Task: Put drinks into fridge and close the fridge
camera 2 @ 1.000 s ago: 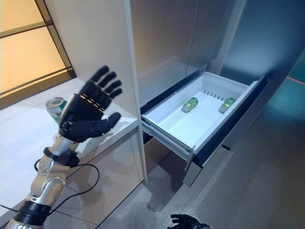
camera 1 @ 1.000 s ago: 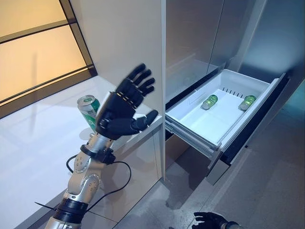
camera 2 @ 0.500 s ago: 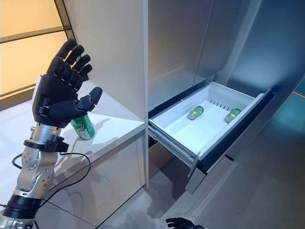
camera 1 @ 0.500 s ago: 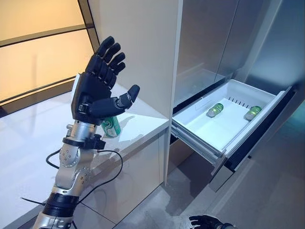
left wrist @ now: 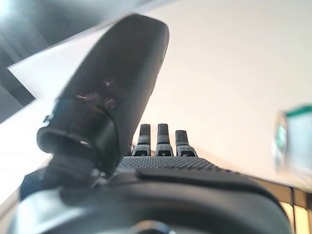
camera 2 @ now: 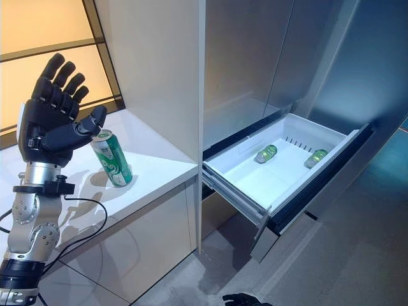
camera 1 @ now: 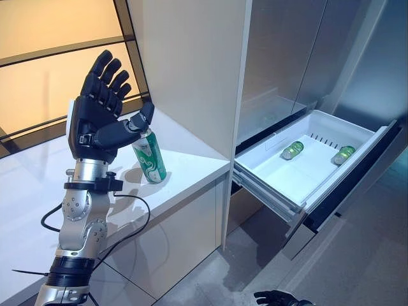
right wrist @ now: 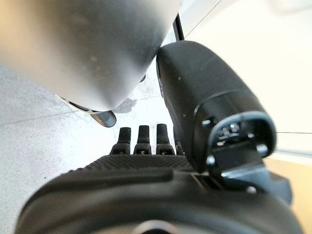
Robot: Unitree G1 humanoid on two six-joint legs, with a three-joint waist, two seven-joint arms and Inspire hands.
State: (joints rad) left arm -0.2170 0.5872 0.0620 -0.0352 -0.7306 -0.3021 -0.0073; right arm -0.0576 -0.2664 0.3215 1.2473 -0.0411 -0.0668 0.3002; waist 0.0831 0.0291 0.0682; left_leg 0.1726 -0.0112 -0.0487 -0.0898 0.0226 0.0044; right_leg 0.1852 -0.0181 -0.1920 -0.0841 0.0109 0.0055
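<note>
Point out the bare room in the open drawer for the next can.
The drawer is bare across its front and middle, from the near rim up to the two cans lying at the back. Only that back strip is taken; a gap separates them.

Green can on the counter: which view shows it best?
Right eye view. The green can stands upright on the white counter, fully clear of the open left hand. In the left eye view the thumb overlaps its top. The left wrist view catches only a blurred sliver at the edge. The right wrist view misses it.
</note>
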